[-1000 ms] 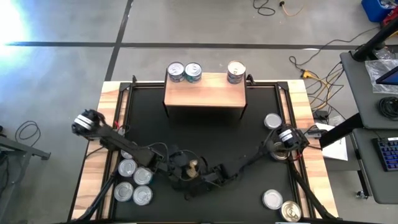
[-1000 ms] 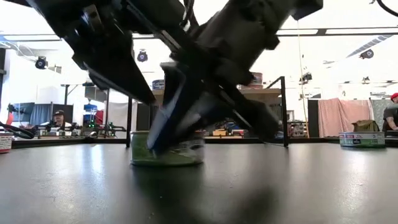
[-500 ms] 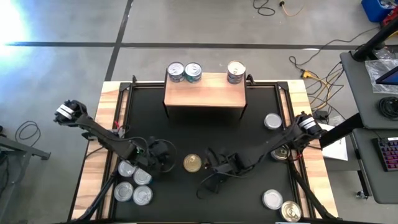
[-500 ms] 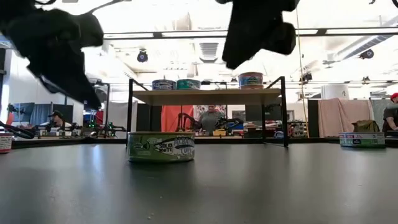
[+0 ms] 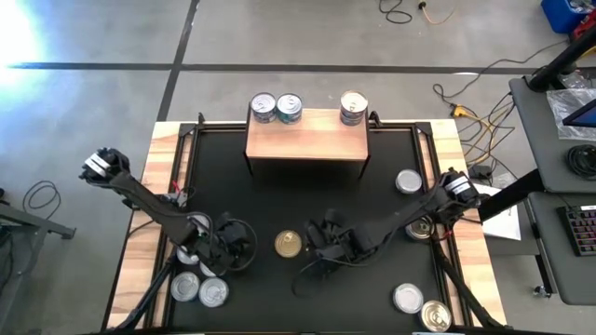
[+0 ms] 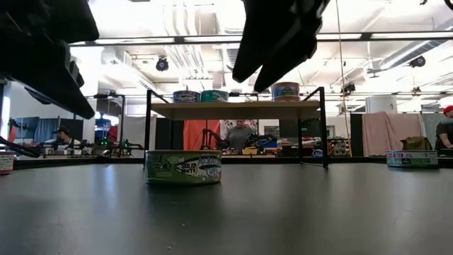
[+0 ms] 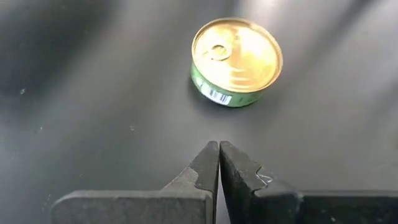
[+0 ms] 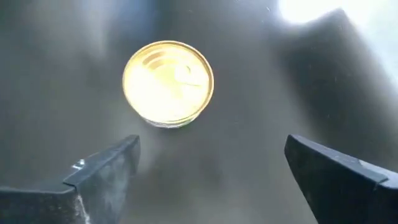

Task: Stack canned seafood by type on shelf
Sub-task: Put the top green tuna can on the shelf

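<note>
Nearest the front edge of the surface (image 5: 307, 307), silver-topped tins cluster at the left (image 5: 200, 288) and two more tins lie at the right front corner (image 5: 419, 307) (one silver, one gold). Mid-surface, a gold-topped tin with a green label (image 5: 288, 245) stands upright and free on the black mat (image 5: 307, 200), between the two arms. The left gripper (image 5: 244, 244) hovers just beside it, jaws pressed together and holding nothing; the right gripper (image 5: 318, 244) hovers on its other side, jaws spread wide and empty. Further back, tins rest at the right edge of the mat (image 5: 407, 180). Farthest, the shelf (image 5: 307, 140) carries three tins: two side by side at its left end (image 5: 277, 108) and one apart at its right (image 5: 353, 106).
</note>
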{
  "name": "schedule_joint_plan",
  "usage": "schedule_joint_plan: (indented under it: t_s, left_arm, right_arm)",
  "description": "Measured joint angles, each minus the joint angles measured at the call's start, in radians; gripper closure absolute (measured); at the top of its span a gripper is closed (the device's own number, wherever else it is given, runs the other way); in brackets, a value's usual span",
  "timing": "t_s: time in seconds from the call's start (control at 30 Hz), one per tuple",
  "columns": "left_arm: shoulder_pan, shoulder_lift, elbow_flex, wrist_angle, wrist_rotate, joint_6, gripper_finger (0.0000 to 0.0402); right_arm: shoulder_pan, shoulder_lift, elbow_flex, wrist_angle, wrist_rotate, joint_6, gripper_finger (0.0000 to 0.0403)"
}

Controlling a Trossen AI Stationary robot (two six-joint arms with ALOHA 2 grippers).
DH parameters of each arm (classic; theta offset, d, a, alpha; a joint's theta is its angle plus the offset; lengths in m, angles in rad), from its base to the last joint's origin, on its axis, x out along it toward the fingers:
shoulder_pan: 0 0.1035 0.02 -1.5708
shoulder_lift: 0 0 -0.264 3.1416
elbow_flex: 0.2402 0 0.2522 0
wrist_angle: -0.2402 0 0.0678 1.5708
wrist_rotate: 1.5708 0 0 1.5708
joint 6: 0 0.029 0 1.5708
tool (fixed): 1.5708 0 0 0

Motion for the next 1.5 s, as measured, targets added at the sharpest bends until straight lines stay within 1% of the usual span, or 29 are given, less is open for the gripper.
schedule_joint_plan:
  t_s: [0.13,0.3,0.4,0.53,0.73,1.0,1.07,1.17,1.3,1.4,1.5]
  left_arm:
    - [-0.004,0.02,-0.003,-0.004,0.004,-0.029,0.0402]
    - [-0.004,0.038,-0.003,-0.003,0.029,-0.014,0.0402]
    - [-0.004,0.046,-0.001,0.001,0.041,0.006,0.0402]
    - [-0.004,0.047,-0.002,0.001,0.047,0.026,0.0402]
    - [-0.004,0.047,-0.002,-0.003,0.047,0.032,0.0402]
    - [-0.004,0.047,0.026,0.003,0.047,0.032,0.0402]
    - [-0.004,0.047,0.032,0.004,0.046,0.045,0.0402]
    - [-0.005,0.047,0.033,0.003,0.047,0.046,0.0402]
    - [-0.012,0.047,0.032,0.003,0.057,0.028,0.0402]
    - [-0.02,0.047,0.031,0.003,0.078,0.029,0.0402]
    - [-0.025,0.047,0.03,0.003,0.078,0.029,0.0402]
  right_arm:
    - [-0.021,0.002,0.0,0.059,-0.067,0.022,0.0024]
    - [-0.022,0.002,0.0,0.134,-0.073,0.021,0.003]
    - [-0.022,0.001,0.0,0.134,-0.077,0.052,0.003]
    - [-0.023,0.001,0.0,0.101,-0.148,0.059,0.003]
    - [-0.027,0.0,0.0,0.086,-0.148,0.022,0.003]
    - [-0.032,0.0,0.0,0.188,-0.145,0.003,0.003]
    - [-0.035,0.0,0.0,0.183,-0.145,0.005,0.003]
    - [-0.035,-0.014,0.0,0.128,-0.123,0.032,0.003]
    - [-0.025,-0.075,0.007,-0.024,-0.114,0.105,0.003]
    - [0.012,-0.141,0.0,-0.155,-0.05,0.177,0.003]
    - [0.068,-0.207,-0.046,-0.258,0.022,0.266,0.003]
